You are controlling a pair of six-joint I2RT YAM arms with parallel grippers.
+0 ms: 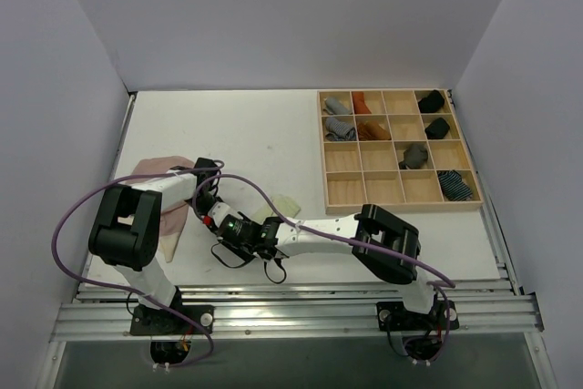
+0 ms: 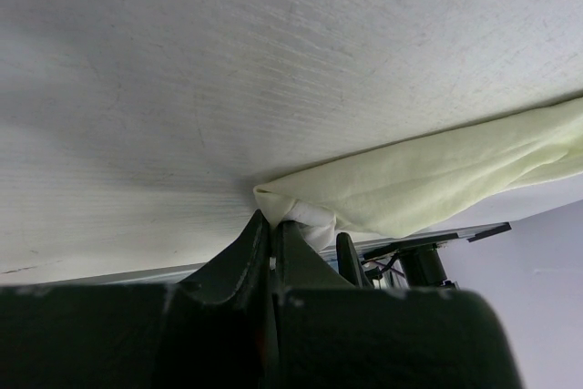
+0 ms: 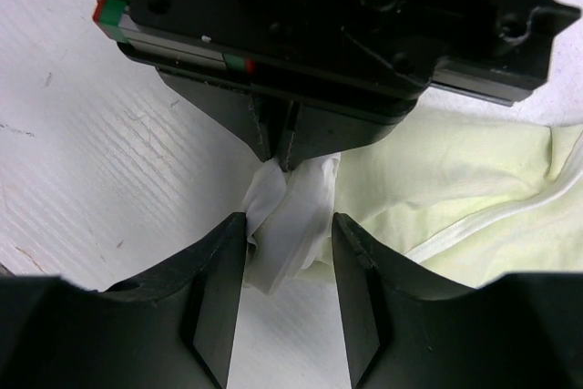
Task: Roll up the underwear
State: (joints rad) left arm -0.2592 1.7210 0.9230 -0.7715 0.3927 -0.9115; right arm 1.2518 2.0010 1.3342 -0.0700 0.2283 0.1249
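The pale yellow-green underwear (image 1: 284, 202) lies flat on the white table in front of the arms. My left gripper (image 2: 271, 220) is shut on its corner, where a white inner fold (image 3: 291, 211) bunches up. That same fold sits between the fingers of my right gripper (image 3: 290, 225), which stands open around it; its left finger (image 3: 219, 271) touches the cloth and the right one stands apart. The two grippers meet tip to tip, left (image 1: 221, 218) and right (image 1: 240, 226). The dusty pink underwear (image 1: 157, 170) with its beige part (image 1: 171, 230) lies at the left, partly under the left arm.
A wooden compartment tray (image 1: 398, 209) stands at the back right, holding grey (image 1: 339, 105), rust (image 1: 363, 103), black (image 1: 432, 99) and blue-striped (image 1: 454, 186) rolls. A metal rail (image 1: 301, 293) runs along the near table edge. Purple cables loop over both arms.
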